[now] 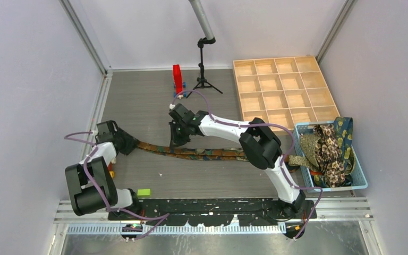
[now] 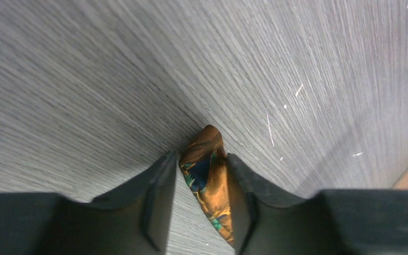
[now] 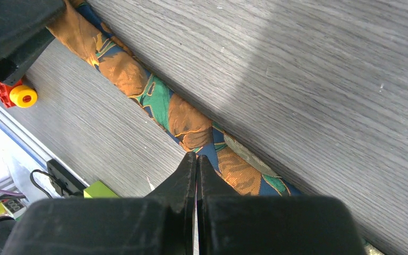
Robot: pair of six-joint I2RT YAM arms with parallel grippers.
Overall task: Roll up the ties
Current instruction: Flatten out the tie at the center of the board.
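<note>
A long tie with an orange, teal and navy pattern lies stretched across the table, from my left gripper to the basket on the right. My left gripper is at its left end. In the left wrist view the jaws are open around the tie's folded end, which lies against the right finger. My right gripper is shut and empty. In the right wrist view its tips sit at the near edge of the tie, about a third of the way along.
A light blue basket at the right holds several more ties. A wooden compartment tray stands at the back right. A red object and a small tripod stand at the back. A green block lies near the front edge.
</note>
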